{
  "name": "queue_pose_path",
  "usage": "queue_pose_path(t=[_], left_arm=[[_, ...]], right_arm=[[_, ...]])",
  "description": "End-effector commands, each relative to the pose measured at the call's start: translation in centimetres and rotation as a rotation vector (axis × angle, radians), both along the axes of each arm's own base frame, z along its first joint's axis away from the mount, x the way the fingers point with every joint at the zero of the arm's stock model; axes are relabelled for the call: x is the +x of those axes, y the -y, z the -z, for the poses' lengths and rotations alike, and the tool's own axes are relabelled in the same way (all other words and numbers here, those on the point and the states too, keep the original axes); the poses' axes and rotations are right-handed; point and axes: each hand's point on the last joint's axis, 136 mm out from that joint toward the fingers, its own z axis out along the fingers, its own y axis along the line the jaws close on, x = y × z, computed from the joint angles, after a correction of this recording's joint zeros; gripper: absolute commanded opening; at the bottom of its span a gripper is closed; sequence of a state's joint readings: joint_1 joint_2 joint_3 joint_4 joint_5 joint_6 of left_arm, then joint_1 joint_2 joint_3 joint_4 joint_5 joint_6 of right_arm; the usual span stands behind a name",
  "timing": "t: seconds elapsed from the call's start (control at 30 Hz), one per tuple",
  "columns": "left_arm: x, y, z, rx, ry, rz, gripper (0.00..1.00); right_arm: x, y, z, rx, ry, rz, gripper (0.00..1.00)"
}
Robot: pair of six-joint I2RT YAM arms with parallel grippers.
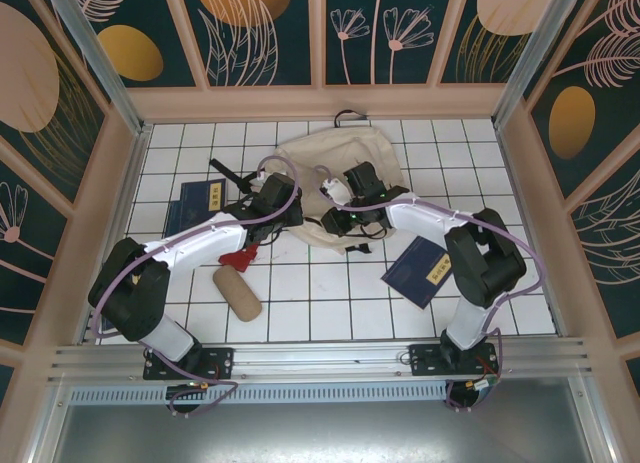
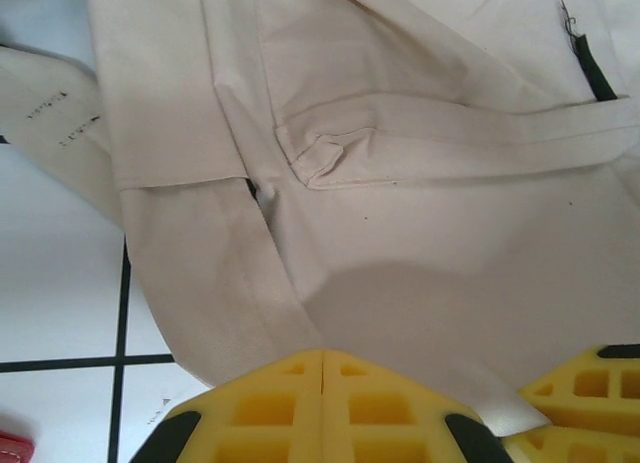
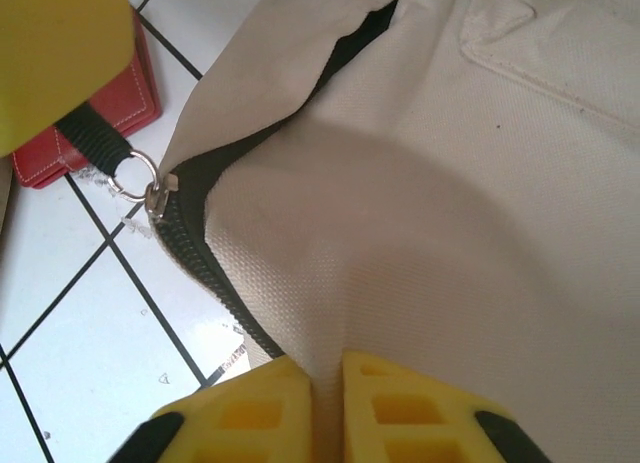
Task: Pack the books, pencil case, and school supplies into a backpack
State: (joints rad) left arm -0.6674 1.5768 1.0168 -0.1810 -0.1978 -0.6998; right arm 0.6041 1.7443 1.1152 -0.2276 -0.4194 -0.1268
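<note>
Backpack (image 1: 350,148) lies flat toward twelve o'clock in the top view. The fabric is soft, limp and light; judged unlikely to hold its mouth open unaided. Right gripper (image 3: 325,368) is clamped on a fabric fold beside the zipper (image 3: 215,273). Left gripper (image 2: 322,358) is closed, at the backpack fabric. Recommended holds: strap and mouth edge.

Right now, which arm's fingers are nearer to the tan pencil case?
Left. The left fingers sit at the backpack, beyond the pencil case; the right fingers pinch its fabric farther right.
</note>
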Motion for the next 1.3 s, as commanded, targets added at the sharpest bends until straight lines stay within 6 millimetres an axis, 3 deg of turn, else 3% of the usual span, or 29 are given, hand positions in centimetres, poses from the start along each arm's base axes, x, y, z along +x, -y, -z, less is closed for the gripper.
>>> queue_pose_path(t=[0.0, 0.37, 0.63, 0.67, 0.77, 0.8, 0.83, 0.9, 1.0, 1.03, 1.07, 1.17, 1.27], left_arm=[[0.9, -2.0, -0.3, 0.053, 0.024, -0.075, 0.0], [4.0, -3.3, 0.1, 0.091, 0.034, -0.095, 0.0], [5.4, -3.0, 0.0, 0.124, 0.043, -0.084, 0.0], [5.6, -3.1, 1.0, 0.14, 0.024, -0.085, 0.0], [5.9, -3.0, 1.3, 0.142, 0.017, -0.089, 0.0], [5.9, -2.9, 1.3, 0.138, 0.015, -0.091, 0.05], [6.0, -3.0, 1.2, 0.137, 0.014, -0.098, 0.2], [6.0, -3.2, 0.5, 0.135, 0.017, -0.113, 0.36], [5.8, -3.9, -0.3, 0.131, 0.019, -0.138, 0.62], [5.6, -4.5, -1.8, 0.112, 0.037, -0.152, 0.69], [5.3, -4.9, -2.3, 0.104, 0.04, -0.161, 0.73], [4.4, -6.7, -3.2, 0.087, 0.043, -0.195, 0.8], [3.4, -7.1, -4.5, 0.082, 0.06, -0.155, 0.82]], right_arm=[[-0.2, 0.9, -0.7, -0.007, 0.03, 0.017, 0.09], [-2.3, 2.9, 0.5, -0.057, 0.004, 0.033, 0.07], [-2.8, 2.7, 0.3, -0.051, -0.014, 0.01, 0.08], [-2.8, 2.5, 0.0, -0.043, -0.013, 0.004, 0.08], [-1.5, 1.7, -1.7, 0.001, -0.001, 0.058, 0.23], [-0.9, 1.5, -2.4, 0.022, -0.005, 0.09, 0.3], [-0.3, 1.4, -3.3, 0.041, 0.002, 0.13, 0.4], [1.0, 1.9, -5.5, 0.074, 0.041, 0.23, 0.55], [3.1, 5.3, -8.4, 0.116, 0.078, 0.475, 0.61], [3.2, 6.4, -8.9, 0.131, 0.076, 0.549, 0.63], [3.9, 8.8, -9.0, 0.139, 0.067, 0.649, 0.64], [3.6, 14.7, -8.1, 0.14, -0.007, 0.892, 0.64], [1.8, 20.4, -5.8, 0.091, -0.087, 1.126, 0.64]])
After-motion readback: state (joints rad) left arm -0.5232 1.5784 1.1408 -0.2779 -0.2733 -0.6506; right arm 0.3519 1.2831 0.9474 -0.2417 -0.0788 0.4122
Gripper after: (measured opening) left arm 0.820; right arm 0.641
